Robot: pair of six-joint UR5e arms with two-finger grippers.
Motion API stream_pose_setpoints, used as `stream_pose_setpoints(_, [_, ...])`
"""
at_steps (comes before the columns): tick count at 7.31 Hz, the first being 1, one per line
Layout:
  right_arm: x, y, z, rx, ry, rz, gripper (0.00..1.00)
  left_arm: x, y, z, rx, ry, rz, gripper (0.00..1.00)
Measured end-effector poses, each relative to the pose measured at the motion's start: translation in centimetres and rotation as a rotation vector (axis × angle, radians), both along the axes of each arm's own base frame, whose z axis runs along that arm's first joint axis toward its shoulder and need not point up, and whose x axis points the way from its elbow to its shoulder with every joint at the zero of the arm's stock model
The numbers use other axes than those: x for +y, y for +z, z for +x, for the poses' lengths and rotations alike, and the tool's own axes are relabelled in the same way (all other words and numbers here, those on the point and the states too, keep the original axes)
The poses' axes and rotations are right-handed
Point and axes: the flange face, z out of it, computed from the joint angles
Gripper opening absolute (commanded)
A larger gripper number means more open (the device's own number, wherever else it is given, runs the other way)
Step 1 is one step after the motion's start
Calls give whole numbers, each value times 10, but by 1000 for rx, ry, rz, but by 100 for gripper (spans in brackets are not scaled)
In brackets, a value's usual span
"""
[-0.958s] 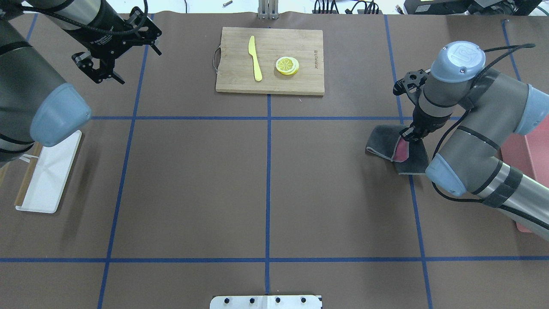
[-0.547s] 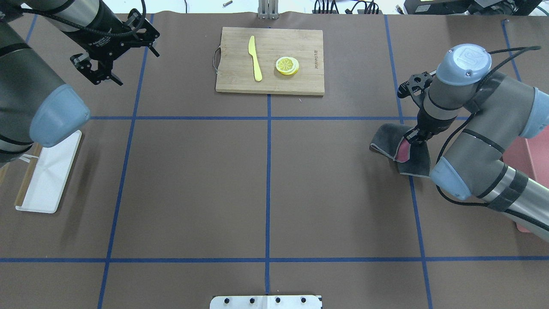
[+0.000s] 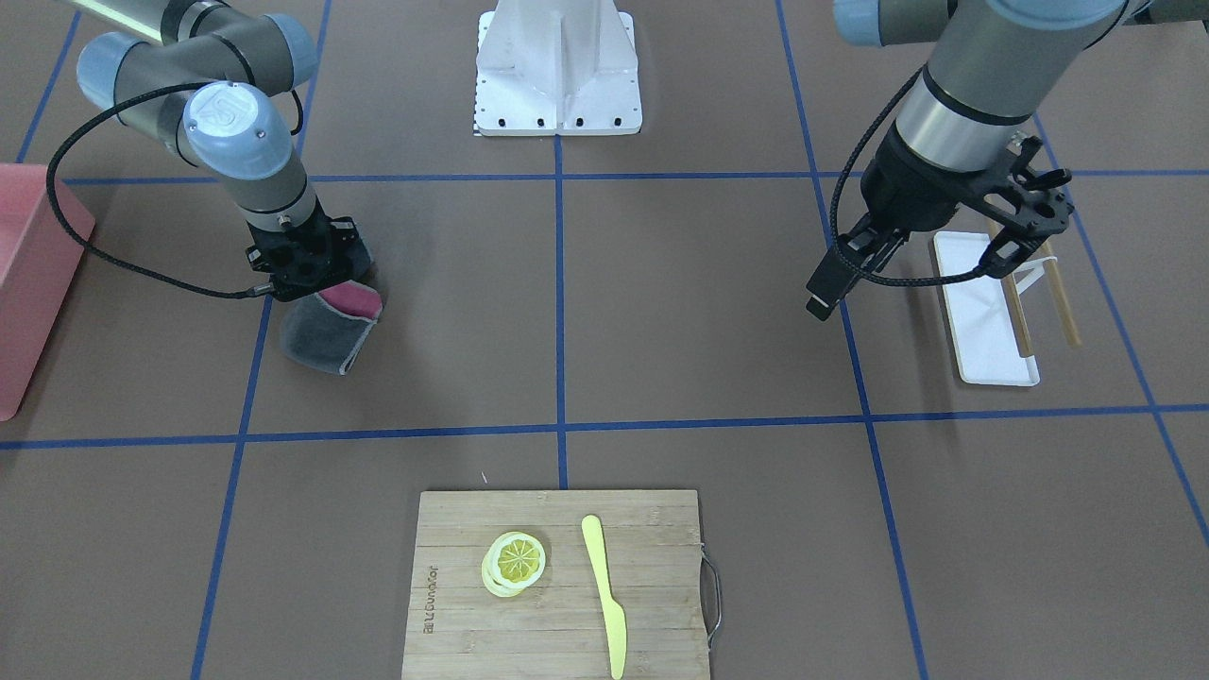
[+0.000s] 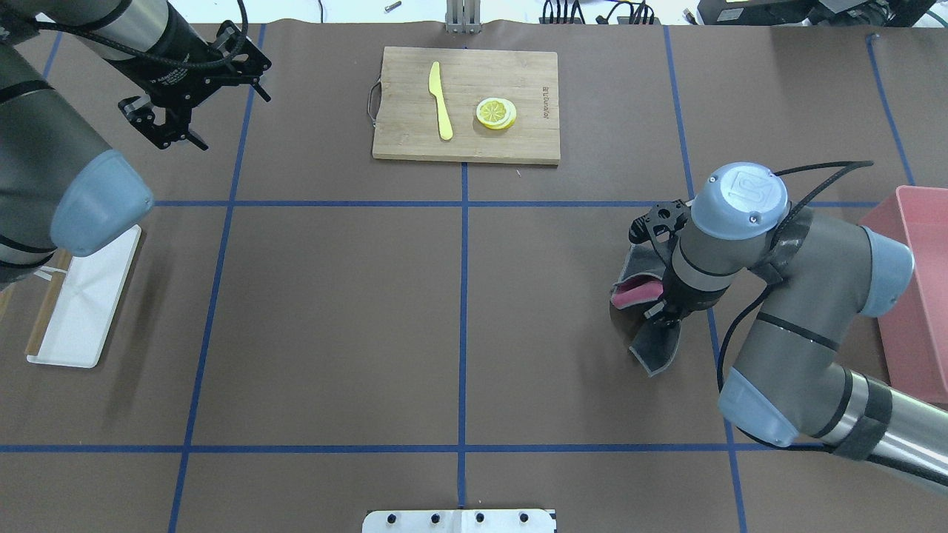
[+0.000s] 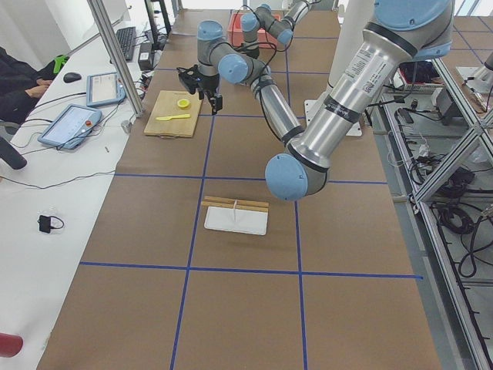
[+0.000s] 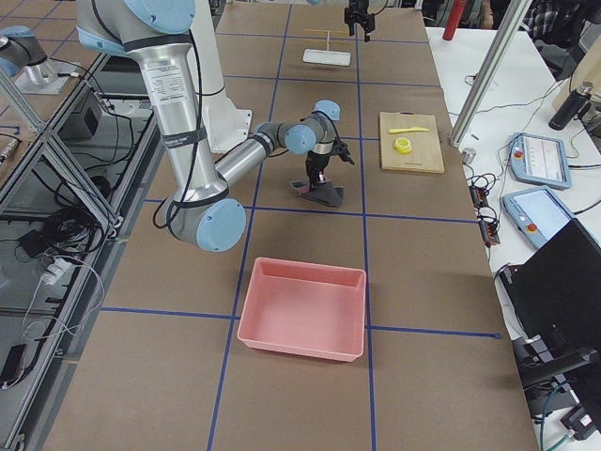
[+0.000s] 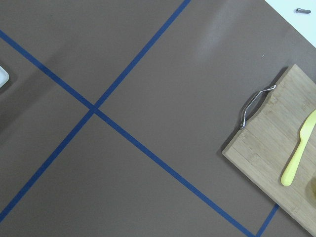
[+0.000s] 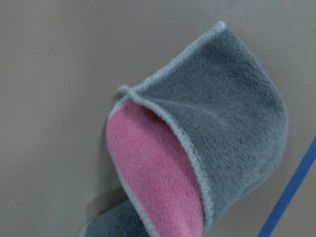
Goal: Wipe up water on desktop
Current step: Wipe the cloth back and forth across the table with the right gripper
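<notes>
The desktop is a brown surface with a blue tape grid; I see no water on it. My right gripper is shut on a grey cloth with a pink inner side and presses it onto the desktop right of centre. The cloth is folded, its pink side showing in the right wrist view, and it trails from the gripper in the front view. My left gripper is open and empty, hovering above the far left of the desktop.
A bamboo cutting board with a yellow knife and lemon slices lies at the far centre. A pink bin stands at the right edge. A white tray lies at the left.
My right gripper has dragged the cloth toward the robot and a little to the left, across the blue line. My left gripper has drifted slightly toward the robot.
</notes>
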Motion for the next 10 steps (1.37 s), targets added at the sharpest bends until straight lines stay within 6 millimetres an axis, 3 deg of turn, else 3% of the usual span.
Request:
stream_pose_setpoints(2, [58, -18, -11, -26, -18, -33, 0, 0, 0, 0, -1, -1, -1, 99])
stream_pose_setpoints(3, [73, -24, -16, -33, -21, -44, 0, 0, 0, 0, -2, -2, -1, 99])
stream_pose_setpoints(4, [74, -24, -18, -31, -15, -48, 0, 0, 0, 0, -2, -2, -1, 99])
stream_pose_setpoints(8, [-5, 11, 6, 24, 45, -3, 0, 0, 0, 3, -1, 2, -2, 99])
stream_pose_setpoints(10, [-50, 14, 12, 40, 68, 26, 0, -2, 2, 4, -2, 3, -3, 99])
